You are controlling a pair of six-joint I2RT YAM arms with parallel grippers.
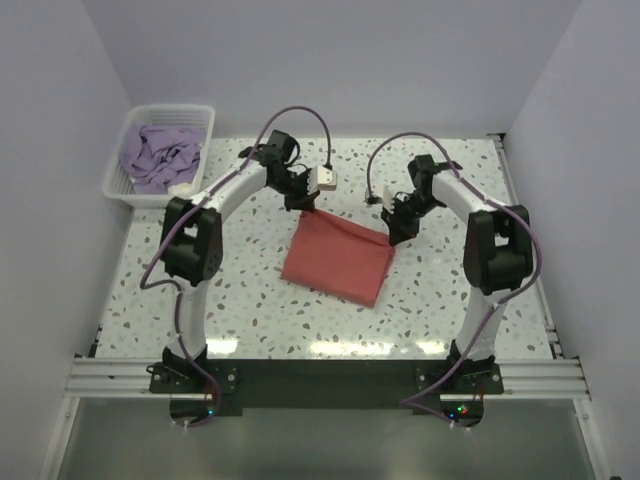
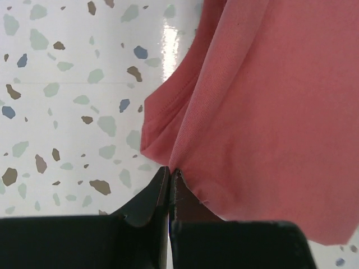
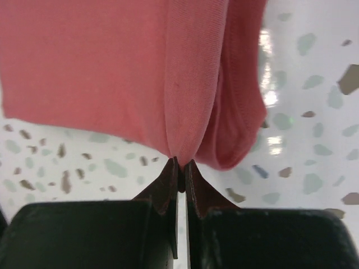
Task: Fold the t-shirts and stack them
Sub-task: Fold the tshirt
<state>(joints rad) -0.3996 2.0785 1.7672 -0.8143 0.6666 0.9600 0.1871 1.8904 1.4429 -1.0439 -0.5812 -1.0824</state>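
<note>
The coral-red t-shirt lies as a folded rectangle in the middle of the speckled table. My left gripper is shut on its far left corner, where red cloth is pinched at the fingertips. My right gripper is shut on the far right corner; a fold of the shirt runs down into the closed tips. The pale lavender t-shirt sits crumpled in the white basket at the back left.
The basket stands at the table's far left corner, against the left wall. White walls close in the left, back and right sides. Both arm bases sit on the black rail at the near edge.
</note>
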